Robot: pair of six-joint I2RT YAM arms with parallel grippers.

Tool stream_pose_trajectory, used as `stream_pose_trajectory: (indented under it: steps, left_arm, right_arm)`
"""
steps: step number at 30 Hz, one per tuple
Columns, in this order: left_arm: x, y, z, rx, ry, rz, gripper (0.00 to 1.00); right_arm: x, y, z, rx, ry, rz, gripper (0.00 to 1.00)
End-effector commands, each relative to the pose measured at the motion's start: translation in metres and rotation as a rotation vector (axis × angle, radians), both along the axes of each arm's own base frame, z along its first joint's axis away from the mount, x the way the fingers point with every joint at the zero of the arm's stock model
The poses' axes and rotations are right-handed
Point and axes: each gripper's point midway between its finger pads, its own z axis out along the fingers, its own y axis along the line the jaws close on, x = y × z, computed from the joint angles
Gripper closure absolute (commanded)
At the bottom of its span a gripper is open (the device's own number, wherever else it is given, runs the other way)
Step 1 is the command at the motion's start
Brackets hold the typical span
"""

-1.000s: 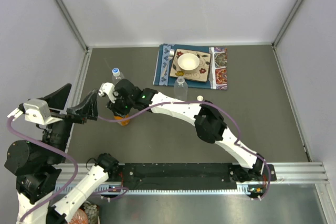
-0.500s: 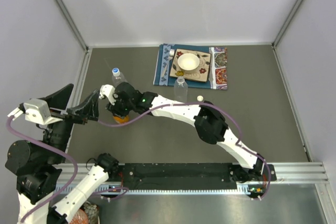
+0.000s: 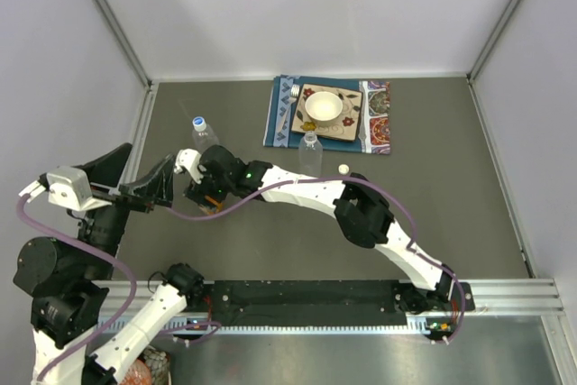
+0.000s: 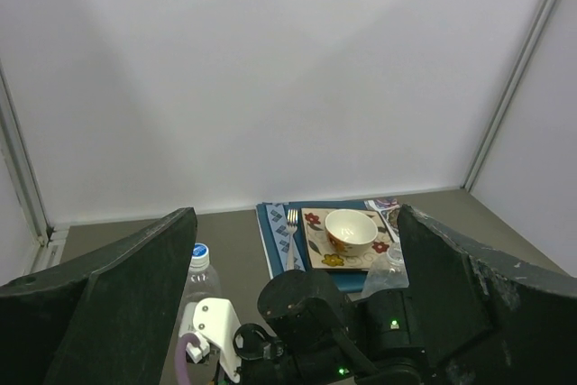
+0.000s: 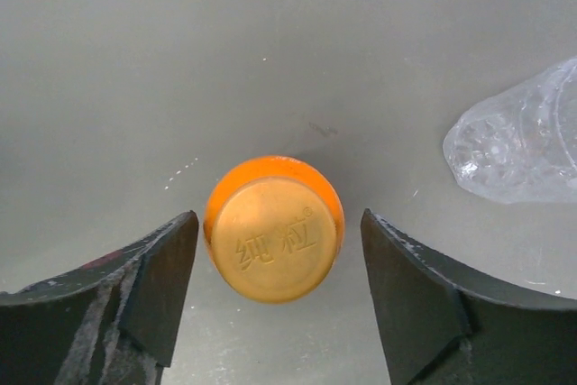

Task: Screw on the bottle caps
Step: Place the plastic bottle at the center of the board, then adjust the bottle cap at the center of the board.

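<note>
Right wrist view: one orange bottle [image 5: 270, 170], embossed orange cap [image 5: 275, 242] on top, between the wide-apart right end effector [image 5: 279, 227]; one more: clear bottle [image 3: 203, 131], partly in view.

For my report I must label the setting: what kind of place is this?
Probably a robot test cell, not a home: bare white panel walls, aluminium frame posts, and a staged placemat with a bowl.

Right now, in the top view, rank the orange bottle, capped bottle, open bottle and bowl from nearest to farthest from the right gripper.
1. Orange bottle: between the right gripper's fingers.
2. Capped bottle: just behind, left.
3. Open bottle: to the right.
4. Bowl: farthest, back right.
</note>
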Motion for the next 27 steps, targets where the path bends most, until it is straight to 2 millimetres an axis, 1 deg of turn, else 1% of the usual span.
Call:
stream_pose_trajectory:
  steps: [1, 3, 7, 8, 9, 10, 11, 12, 14, 15, 16, 17, 18, 19, 20, 21, 22, 23, 24, 25, 26, 27]
  left_arm:
    - [0.003, -0.006, 0.0, -0.011, 0.004, -0.021, 0.02]
    - [0.003, -0.005, 0.0, -0.012, 0.003, -0.019, 0.02]
    - [0.003, -0.006, -0.001, -0.008, 0.005, -0.02, 0.02]
    - [0.004, -0.006, -0.002, -0.004, 0.01, -0.019, 0.02]
    - [0.003, -0.006, -0.001, -0.007, 0.004, -0.019, 0.02]
    - [0.005, -0.007, -0.002, -0.002, 0.009, -0.019, 0.02]
    - [0.004, -0.007, -0.002, -0.002, 0.009, -0.019, 0.01]
    - [0.005, -0.007, -0.002, -0.002, 0.011, -0.019, 0.01]
    - [0.005, -0.007, -0.001, 0.005, 0.01, -0.017, 0.01]
    - [0.006, -0.007, -0.001, 0.007, 0.01, -0.016, 0.01]
    - [0.006, -0.007, 0.0, 0.019, 0.009, -0.014, 0.01]
    - [0.006, -0.007, 0.0, 0.031, 0.01, -0.015, 0.01]
    - [0.006, -0.011, 0.0, 0.054, 0.007, -0.031, 0.01]
    - [0.006, -0.013, 0.002, 0.088, -0.002, -0.038, 0.01]
    - [0.005, -0.014, 0.002, 0.127, -0.012, -0.043, 0.01]
    - [0.007, -0.02, -0.002, 0.157, -0.006, -0.066, 0.01]
    - [0.011, -0.026, -0.01, 0.199, 0.005, -0.08, 0.01]
    - [0.014, -0.031, -0.017, 0.229, 0.02, -0.098, 0.02]
    - [0.017, -0.038, -0.03, 0.267, 0.057, -0.128, 0.02]
    - [0.022, -0.055, -0.047, 0.336, 0.085, -0.203, 0.02]
    - [0.023, -0.064, -0.058, 0.37, 0.103, -0.253, 0.02]
    - [0.023, -0.073, -0.068, 0.403, 0.117, -0.301, 0.03]
  right_arm:
    - [-0.002, 0.0, 0.058, 0.078, -0.063, 0.003, 0.24]
    - [-0.002, 0.0, 0.065, 0.088, -0.071, 0.006, 0.19]
    - [0.0, -0.003, 0.082, 0.109, -0.093, -0.005, 0.13]
    - [0.0, -0.004, 0.092, 0.12, -0.102, -0.003, 0.11]
    - [-0.001, -0.005, 0.099, 0.13, -0.107, -0.003, 0.04]
    - [-0.001, -0.007, 0.105, 0.135, -0.111, -0.004, 0.01]
    - [-0.002, -0.01, 0.11, 0.138, -0.115, -0.004, 0.01]
    - [-0.004, -0.016, 0.126, 0.156, -0.124, -0.007, 0.01]
    - [-0.006, -0.025, 0.143, 0.174, -0.139, -0.017, 0.01]
    - [-0.008, -0.034, 0.139, 0.157, -0.131, -0.025, 0.01]
    - [-0.011, -0.047, 0.169, 0.197, -0.153, -0.038, 0.01]
    - [-0.015, -0.055, 0.178, 0.209, -0.148, -0.05, 0.01]
    - [-0.016, -0.068, 0.17, 0.192, -0.143, -0.071, 0.01]
    - [-0.023, -0.087, 0.209, 0.263, -0.164, -0.09, 0.01]
    - [-0.026, -0.098, 0.219, 0.296, -0.145, -0.125, 0.01]
    - [-0.03, -0.112, 0.215, 0.304, -0.126, -0.146, 0.01]
    - [-0.033, -0.123, 0.224, 0.33, -0.113, -0.165, 0.01]
    - [-0.043, -0.145, 0.258, 0.416, -0.093, -0.195, 0.01]
    - [-0.044, -0.159, 0.254, 0.413, -0.081, -0.224, 0.01]
    - [-0.043, -0.172, 0.261, 0.438, -0.073, -0.253, 0.01]
    - [-0.049, -0.199, 0.292, 0.525, -0.057, -0.289, 0.01]
    - [-0.049, -0.212, 0.287, 0.53, -0.031, -0.311, 0.01]
